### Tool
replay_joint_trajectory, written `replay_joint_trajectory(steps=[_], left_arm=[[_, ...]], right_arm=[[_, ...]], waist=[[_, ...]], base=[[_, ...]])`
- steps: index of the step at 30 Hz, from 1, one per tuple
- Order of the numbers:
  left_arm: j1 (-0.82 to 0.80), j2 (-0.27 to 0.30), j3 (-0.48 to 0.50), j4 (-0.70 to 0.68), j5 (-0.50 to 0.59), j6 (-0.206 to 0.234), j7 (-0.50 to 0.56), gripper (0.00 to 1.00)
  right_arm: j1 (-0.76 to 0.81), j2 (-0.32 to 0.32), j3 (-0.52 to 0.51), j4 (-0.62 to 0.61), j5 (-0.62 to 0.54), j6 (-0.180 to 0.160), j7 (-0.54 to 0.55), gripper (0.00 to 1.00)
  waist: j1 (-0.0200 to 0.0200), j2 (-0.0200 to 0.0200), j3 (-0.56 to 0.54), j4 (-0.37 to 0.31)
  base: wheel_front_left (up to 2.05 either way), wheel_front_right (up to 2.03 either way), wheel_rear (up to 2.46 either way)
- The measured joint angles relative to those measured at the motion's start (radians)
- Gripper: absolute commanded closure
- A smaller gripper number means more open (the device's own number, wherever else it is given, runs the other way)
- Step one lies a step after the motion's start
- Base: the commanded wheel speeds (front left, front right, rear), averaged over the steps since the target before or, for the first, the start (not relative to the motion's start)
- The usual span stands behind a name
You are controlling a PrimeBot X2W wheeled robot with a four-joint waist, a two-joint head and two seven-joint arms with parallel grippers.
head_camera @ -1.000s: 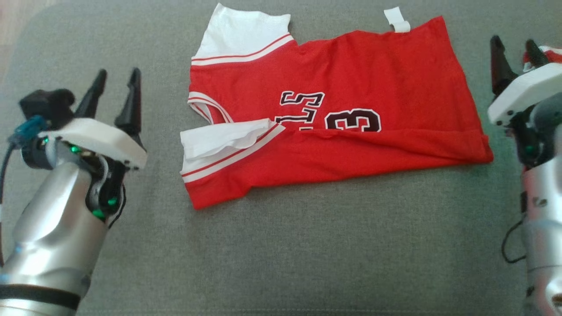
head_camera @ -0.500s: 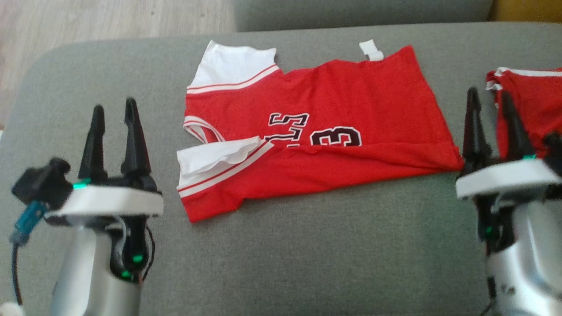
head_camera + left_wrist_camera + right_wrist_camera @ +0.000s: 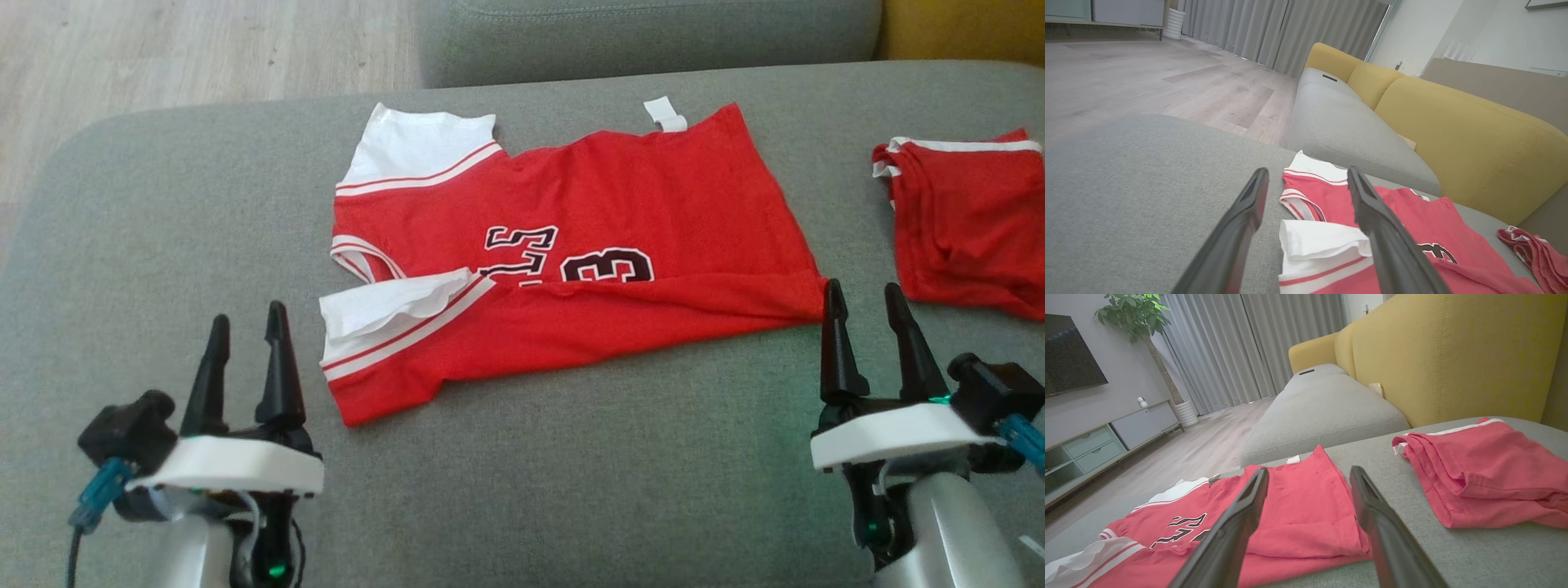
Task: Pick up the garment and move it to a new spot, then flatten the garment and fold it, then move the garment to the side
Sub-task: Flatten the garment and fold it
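Observation:
A red jersey [image 3: 620,220] with white sleeves and black lettering lies folded lengthwise on the grey cushion [image 3: 571,474]; its near long edge is turned over the numbers. In the wrist views the jersey [image 3: 1412,228] [image 3: 1298,506] lies ahead of the fingers. My left gripper [image 3: 245,322] stands open at the lower left, short of the jersey's near sleeve corner, holding nothing. At the lower right my right gripper [image 3: 864,298] is open too, its tips just beside the jersey's near hem corner, apart from the cloth.
A second red garment [image 3: 963,220] [image 3: 1486,469] lies folded at the cushion's right. Another grey seat [image 3: 645,33] and yellow sofa backrests [image 3: 1445,351] rise behind. Wooden floor [image 3: 180,49] lies beyond the cushion's left edge.
The head camera has tilted up, so the whole picture slid down. Both grippers have drawn back toward the near edge, staying open. The jersey lies as before.

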Motion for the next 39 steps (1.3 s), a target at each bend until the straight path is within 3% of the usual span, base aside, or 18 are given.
replay_joint_trajectory(steps=[8, 18, 28, 39], left_arm=[[-0.016, -0.002, -0.030, 0.065, 0.023, 0.014, 0.000, 0.00], [-0.122, -0.004, -0.080, 0.367, 0.089, 0.062, 0.001, 0.00], [-0.247, -0.005, -0.091, 0.568, 0.091, 0.059, 0.008, 0.00], [-0.326, 0.002, -0.131, 0.676, 0.088, -0.019, 0.009, 0.00]], right_arm=[[-0.009, 0.000, 0.000, 0.002, 0.002, 0.000, 0.001, 0.00], [-0.033, 0.001, 0.014, -0.007, 0.001, 0.000, 0.007, 0.00], [-0.064, 0.000, 0.016, -0.019, 0.001, 0.000, 0.016, 0.00], [-0.066, 0.000, -0.004, 0.002, -0.029, 0.000, 0.038, 0.00]], waist=[[0.0000, 0.0000, 0.033, -0.004], [0.0000, 0.0000, 0.085, -0.024], [0.0000, 0.0000, 0.113, -0.050], [0.0000, 0.0000, 0.115, -0.054]], base=[[0.00, 0.00, 0.00], [0.00, 0.00, 0.00], [0.00, 0.00, 0.00], [0.00, 0.00, 0.00]])
